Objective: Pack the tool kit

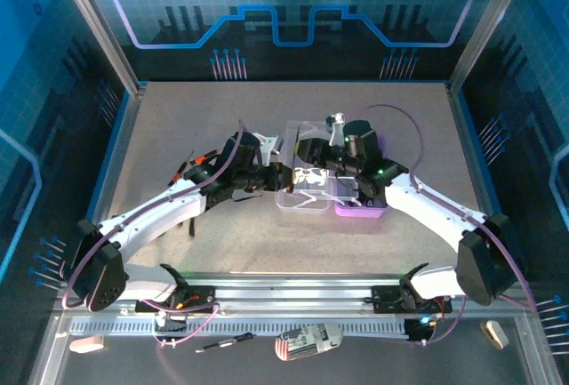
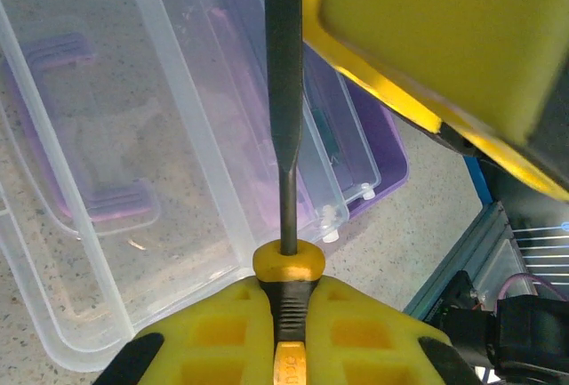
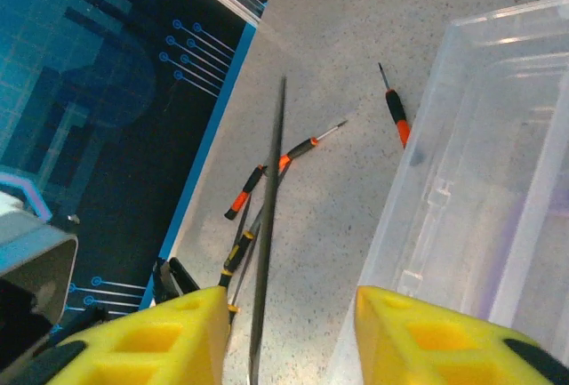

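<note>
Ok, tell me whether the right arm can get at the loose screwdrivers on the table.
Probably not directly. The screwdrivers lie beyond the open box, beside the left arm, whose held tool crosses between the right arm's open jaws.

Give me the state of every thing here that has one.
tool kit box: open, clear lid laid back flat.
left gripper: shut on the yellow-handled tool.
right gripper: open.
loose screwdrivers: lying on the table, outside the box.
</note>
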Robot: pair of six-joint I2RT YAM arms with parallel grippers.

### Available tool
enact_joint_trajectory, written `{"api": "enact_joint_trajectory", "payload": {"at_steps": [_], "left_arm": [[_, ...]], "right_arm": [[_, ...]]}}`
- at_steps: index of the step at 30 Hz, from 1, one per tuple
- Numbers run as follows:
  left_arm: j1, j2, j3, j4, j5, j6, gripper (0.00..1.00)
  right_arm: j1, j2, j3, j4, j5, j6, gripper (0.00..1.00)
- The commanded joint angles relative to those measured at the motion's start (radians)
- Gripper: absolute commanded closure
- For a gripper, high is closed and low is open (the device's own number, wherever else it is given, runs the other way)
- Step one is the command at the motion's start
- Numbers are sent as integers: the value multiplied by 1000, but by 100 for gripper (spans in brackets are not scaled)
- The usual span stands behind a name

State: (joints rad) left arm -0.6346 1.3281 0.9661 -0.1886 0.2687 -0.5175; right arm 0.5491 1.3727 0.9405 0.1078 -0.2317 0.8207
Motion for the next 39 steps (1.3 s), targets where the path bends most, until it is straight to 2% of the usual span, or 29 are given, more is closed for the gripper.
{"api": "enact_joint_trajectory", "payload": {"at_steps": [1,9,12,14,15,17,19,21,23,26,28,31,35,39], "left_arm": [[-12,6,26,27,32,2,93],[-17,5,22,20,28,8,92],[-17,4,17,20,18,6,87],[-17,0,20,12,0,0,74],[-15,-3,18,12,-8,-5,70],[-15,-12,15,9,-38,-15,53],[-15,-29,13,1,-55,-7,49],[-13,-58,11,-17,-89,6,38],[-14,-105,5,-44,-173,21,20],[-12,-186,-31,-75,-350,26,1],[-8,-242,-70,-78,-451,17,1],[12,-320,-140,-70,-541,-16,1],[64,-374,-211,-67,-538,-78,1],[116,-377,-239,-82,-493,-129,1]], "right_arm": [[8,46,68,39,-24,20,65],[12,79,89,45,-45,37,86],[17,69,93,24,-32,27,94],[17,65,102,-14,-12,17,99],[17,63,105,-22,-11,11,100],[16,56,103,-34,-8,-1,100],[7,42,98,-52,4,-17,100],[-10,25,91,-64,13,-30,100],[-42,4,87,-80,3,-45,100],[-113,-26,89,-132,-5,-94,100],[-174,-35,92,-173,-4,-126,100],[-279,-22,85,-209,-17,-153,100],[-367,25,67,-197,-64,-161,100],[-392,101,68,-167,-124,-150,99]]}}
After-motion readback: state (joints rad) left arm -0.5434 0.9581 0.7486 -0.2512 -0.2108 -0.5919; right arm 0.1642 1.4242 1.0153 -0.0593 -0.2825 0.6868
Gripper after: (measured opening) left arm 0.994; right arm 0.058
